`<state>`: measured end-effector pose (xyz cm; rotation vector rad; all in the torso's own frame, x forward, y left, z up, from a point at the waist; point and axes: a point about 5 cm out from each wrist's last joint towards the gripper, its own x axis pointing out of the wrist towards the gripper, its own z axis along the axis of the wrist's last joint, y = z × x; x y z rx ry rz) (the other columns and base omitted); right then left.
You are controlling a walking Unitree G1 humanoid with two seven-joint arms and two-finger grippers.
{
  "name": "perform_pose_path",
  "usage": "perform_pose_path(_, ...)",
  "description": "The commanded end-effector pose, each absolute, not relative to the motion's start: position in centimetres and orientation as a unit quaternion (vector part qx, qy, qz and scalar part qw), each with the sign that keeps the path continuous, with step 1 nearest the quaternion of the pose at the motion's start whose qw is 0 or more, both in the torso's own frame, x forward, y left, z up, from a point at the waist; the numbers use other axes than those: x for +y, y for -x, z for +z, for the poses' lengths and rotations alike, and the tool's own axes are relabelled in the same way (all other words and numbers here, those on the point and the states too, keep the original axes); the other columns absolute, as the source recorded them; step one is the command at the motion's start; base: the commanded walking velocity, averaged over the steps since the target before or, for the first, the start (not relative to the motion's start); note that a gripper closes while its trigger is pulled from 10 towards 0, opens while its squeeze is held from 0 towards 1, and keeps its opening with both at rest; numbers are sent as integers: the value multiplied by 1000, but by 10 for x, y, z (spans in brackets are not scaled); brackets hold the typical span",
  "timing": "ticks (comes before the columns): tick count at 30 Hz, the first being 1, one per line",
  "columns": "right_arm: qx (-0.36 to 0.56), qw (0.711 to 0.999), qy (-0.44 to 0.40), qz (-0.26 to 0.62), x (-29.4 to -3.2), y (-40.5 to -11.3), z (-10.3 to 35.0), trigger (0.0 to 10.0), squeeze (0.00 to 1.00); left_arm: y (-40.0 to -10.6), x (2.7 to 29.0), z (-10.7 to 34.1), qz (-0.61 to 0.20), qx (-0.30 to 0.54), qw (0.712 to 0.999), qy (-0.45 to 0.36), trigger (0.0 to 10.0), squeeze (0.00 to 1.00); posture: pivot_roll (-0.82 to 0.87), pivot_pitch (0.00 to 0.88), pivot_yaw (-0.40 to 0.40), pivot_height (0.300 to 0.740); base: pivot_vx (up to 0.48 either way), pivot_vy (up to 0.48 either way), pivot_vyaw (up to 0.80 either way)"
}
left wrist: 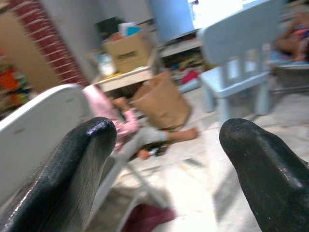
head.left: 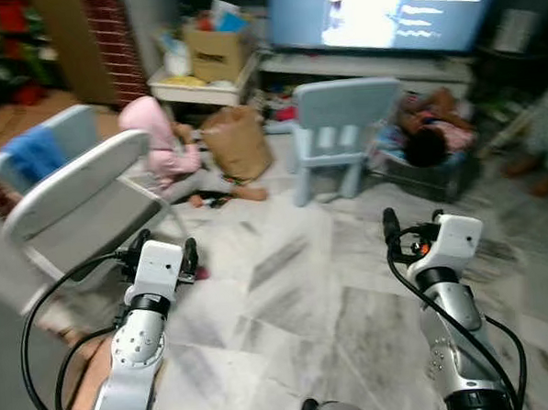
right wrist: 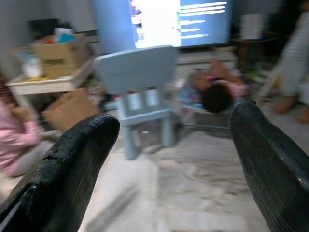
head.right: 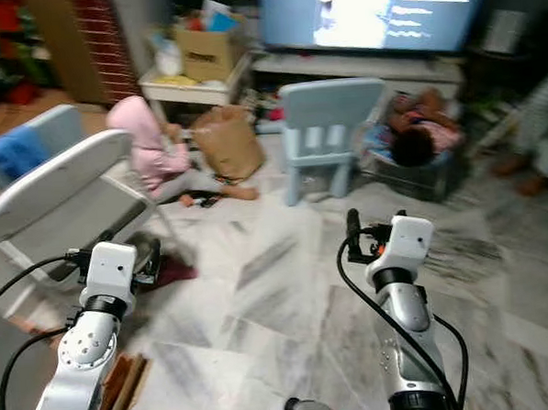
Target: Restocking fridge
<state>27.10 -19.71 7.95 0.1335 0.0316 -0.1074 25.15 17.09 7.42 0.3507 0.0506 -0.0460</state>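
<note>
Both wrist views show the left pincer (left wrist: 164, 179) and right pincer (right wrist: 169, 169) spread wide, empty.

— How's the light?
— Dim indoors. The television screen (head.left: 388, 11) glares white-blue, blown out at its centre, and throws a pale sheen on the marble floor (head.left: 297, 286).
— Sharpness?
— Soft motion blur throughout, worst at the edges. In both wrist views the black fingers (left wrist: 72, 174) loom large, the room behind smeared.
</note>
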Motion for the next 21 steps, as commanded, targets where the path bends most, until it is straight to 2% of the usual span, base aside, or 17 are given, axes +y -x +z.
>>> perform_pose_path(1, 7, 997, -63, -48, -195, -274, 86, 10000, 0, -250, 173, 72, -23, 28, 983, -177, 10000, 0, 68, 0, -20, 740, 0, -270, -800)
perform_pose_path(16, 15, 997, -58, -42, -196, -271, 84, 10000, 0, -247, 174, 69, -14, 30, 985, -170, 10000, 0, 63, 0, -34, 740, 0, -249, -800)
perform_pose_path(21, 18, 997, -63, -40, -195, -269, 82, 10000, 0, -248, 179, 70, 8, 29, 986, -167, 10000, 0, 65, 0, -34, 740, 0, 0, -218)
